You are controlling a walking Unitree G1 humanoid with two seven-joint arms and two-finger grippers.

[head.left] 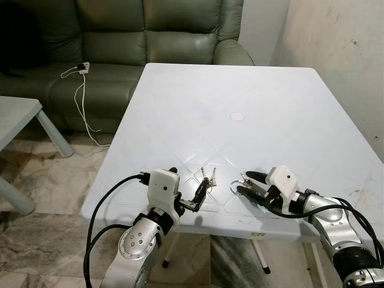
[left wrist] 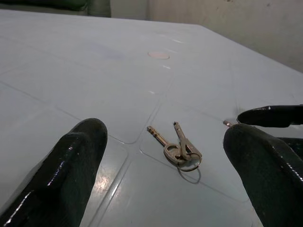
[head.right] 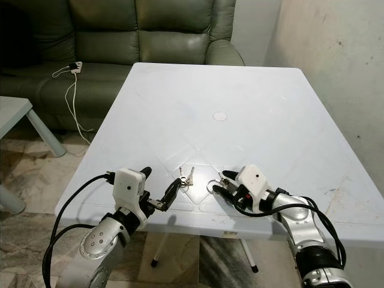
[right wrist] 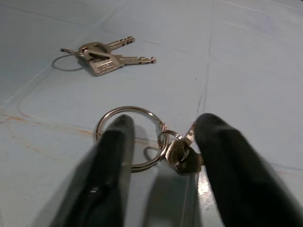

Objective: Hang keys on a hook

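Two sets of keys lie near the front edge of the white table [head.left: 252, 90]. A pair of keys on a small ring [head.left: 209, 177] rests just ahead of my left gripper [head.left: 189, 182], whose fingers stand wide open on either side of it without touching. A large key ring with one small key [right wrist: 137, 142] lies to the right of the pair. My right gripper [head.left: 245, 182] is open, low over the table, with a finger [right wrist: 116, 142] on the ring and the small key [right wrist: 182, 158] between the two fingers.
A round cap [head.left: 237, 116] marks the table's middle. Behind the table stands a grey-green sofa [head.left: 120, 36] with a white charger cable [head.left: 81, 90] hanging off it. A grey side table [head.left: 18, 114] is at the left, and a wall [head.left: 342, 48] at the right.
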